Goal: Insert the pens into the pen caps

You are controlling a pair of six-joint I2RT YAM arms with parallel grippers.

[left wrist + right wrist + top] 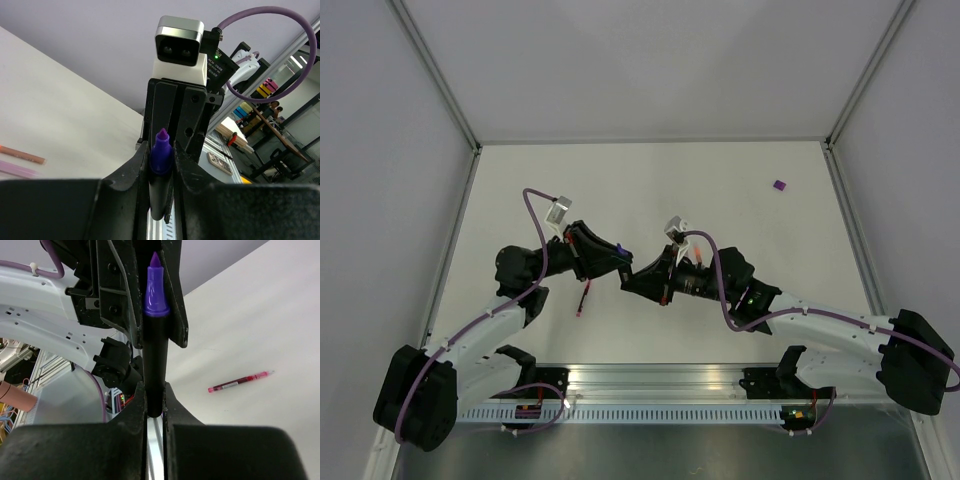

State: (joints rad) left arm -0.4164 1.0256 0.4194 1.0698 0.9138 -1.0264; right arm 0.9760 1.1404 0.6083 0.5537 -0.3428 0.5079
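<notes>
The stubby black marker with a purple tip is held between both grippers above the middle of the table. My left gripper is shut on its purple collar. My right gripper is shut on the black end of the marker. In the top view the two grippers, left and right, meet tip to tip. The thin red pen lies on the table below the left gripper and also shows in the right wrist view. A purple cap lies far right. An orange pen and a pale lilac pen lie side by side.
The white table is walled by grey panels with metal posts on three sides. An aluminium rail carrying both arm bases runs along the near edge. The right arm's body hides part of the table near the centre.
</notes>
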